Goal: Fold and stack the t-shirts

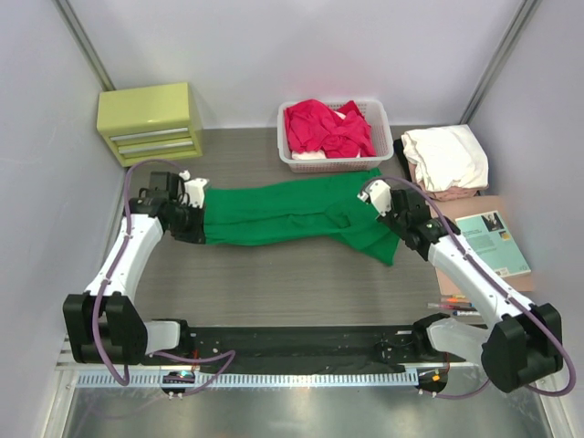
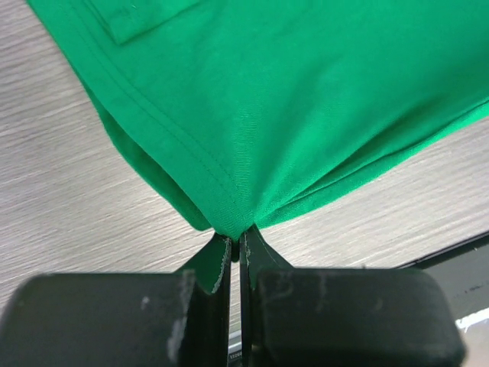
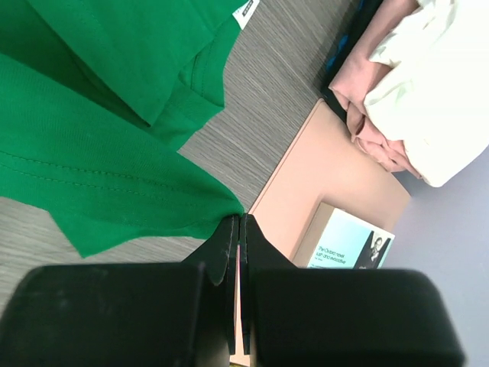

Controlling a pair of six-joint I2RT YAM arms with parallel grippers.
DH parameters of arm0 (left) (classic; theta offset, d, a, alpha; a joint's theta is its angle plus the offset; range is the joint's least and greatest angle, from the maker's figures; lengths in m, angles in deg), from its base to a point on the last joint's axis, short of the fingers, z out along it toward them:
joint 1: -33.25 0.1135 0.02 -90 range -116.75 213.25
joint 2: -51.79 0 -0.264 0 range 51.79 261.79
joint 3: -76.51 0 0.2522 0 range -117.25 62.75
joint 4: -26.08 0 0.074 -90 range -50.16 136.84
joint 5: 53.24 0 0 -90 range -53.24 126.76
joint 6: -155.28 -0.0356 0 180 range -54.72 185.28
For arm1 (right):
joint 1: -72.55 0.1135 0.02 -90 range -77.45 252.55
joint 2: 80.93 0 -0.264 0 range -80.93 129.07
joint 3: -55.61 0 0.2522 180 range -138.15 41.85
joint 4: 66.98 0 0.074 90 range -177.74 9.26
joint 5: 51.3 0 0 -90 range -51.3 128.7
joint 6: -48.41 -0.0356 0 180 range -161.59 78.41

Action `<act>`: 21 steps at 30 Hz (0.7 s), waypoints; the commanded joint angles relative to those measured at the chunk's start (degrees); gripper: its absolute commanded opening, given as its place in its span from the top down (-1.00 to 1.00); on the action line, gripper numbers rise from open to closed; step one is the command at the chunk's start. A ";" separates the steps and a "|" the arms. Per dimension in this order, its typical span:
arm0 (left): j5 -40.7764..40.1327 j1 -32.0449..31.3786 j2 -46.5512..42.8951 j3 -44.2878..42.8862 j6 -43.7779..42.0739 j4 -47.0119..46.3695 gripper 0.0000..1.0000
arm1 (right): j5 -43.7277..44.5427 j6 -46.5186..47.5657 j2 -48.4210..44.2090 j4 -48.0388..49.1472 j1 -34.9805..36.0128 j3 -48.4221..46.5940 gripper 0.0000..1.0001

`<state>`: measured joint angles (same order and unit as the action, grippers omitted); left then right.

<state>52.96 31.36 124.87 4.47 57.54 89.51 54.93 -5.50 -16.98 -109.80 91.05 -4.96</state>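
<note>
A bright green t-shirt (image 1: 283, 212) is held stretched above the table between both arms, folded lengthwise. My left gripper (image 1: 193, 214) is shut on its left end, the cloth pinched at the fingertips in the left wrist view (image 2: 235, 233). My right gripper (image 1: 381, 208) is shut on the right end of the green t-shirt (image 3: 92, 153), near its white neck label (image 3: 246, 10). Red t-shirts (image 1: 327, 128) fill the white basket (image 1: 384, 151). White (image 1: 445, 155) and pale pink (image 1: 447, 193) t-shirts lie piled at the far right.
A yellow-green drawer box (image 1: 151, 123) stands at the back left. A teal-covered book (image 1: 493, 243) lies on a tan board (image 3: 336, 183) at the right, next to the right arm. Pens (image 1: 452, 307) lie near the right front edge.
</note>
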 commanded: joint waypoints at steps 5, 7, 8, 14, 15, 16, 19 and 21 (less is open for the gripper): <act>-1.62 1.71 1.36 -0.87 -1.57 -3.09 1.00 | -1.28 1.26 6.53 5.06 -2.68 -4.96 0.98; -1.18 3.30 2.06 -1.22 -1.31 -3.70 1.00 | -1.81 0.64 7.94 5.68 -2.68 -6.89 0.98; -1.09 3.38 2.33 -1.66 -1.04 -4.05 1.00 | -2.16 0.47 9.61 5.77 -2.68 -7.59 0.98; -1.35 4.52 5.14 -3.15 -1.39 -5.11 1.00 | -1.73 0.99 15.50 7.61 -2.68 -11.99 0.98; -1.35 4.79 5.84 -3.33 -1.57 -5.63 1.00 | -1.55 1.17 16.29 7.87 -2.68 -12.86 0.98; -1.27 4.88 6.28 -3.59 -1.57 -5.72 1.00 | -1.55 1.26 17.08 8.14 -2.68 -13.48 0.98; -1.18 4.97 8.38 -4.64 -1.13 -7.04 1.00 | -1.55 1.08 21.21 9.28 -2.68 -15.85 0.98; -1.09 5.14 9.97 -5.52 -0.52 -7.39 1.00 | -1.29 0.64 24.89 10.24 -2.68 -17.78 0.98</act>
<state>52.53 35.91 132.63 2.39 57.21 85.53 52.53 -4.89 3.26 -103.85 88.80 -17.97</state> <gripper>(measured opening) 0.012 0.026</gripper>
